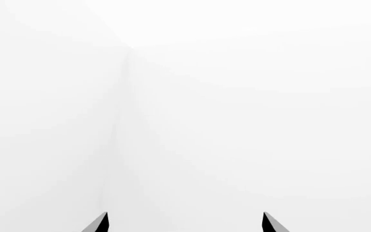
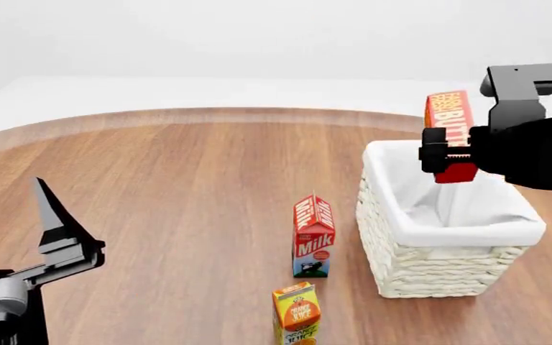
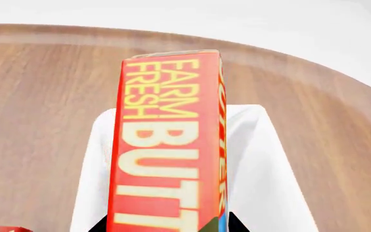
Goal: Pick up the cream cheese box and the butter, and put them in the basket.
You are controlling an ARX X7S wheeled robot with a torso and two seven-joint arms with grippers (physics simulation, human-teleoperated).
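The butter [image 2: 451,118], a red-orange box with yellow "FARM FRESH BUTTER" lettering, stands upright in my right gripper [image 2: 445,154], which is shut on its lower part. It hangs over the far side of the white wicker basket [image 2: 430,269] with its white liner. In the right wrist view the butter [image 3: 166,150] fills the middle between the jaws of my right gripper [image 3: 166,224], with the basket liner [image 3: 256,159] below it. My left gripper [image 2: 51,215] is open and empty at the near left; the left wrist view [image 1: 185,220] shows only white beyond it. The cream cheese box is out of view.
A red milk carton [image 2: 313,233] stands just left of the basket. An orange juice carton [image 2: 296,314] stands in front of it near the view's lower edge. The round wooden table [image 2: 180,187] curves away at the back, with white floor beyond.
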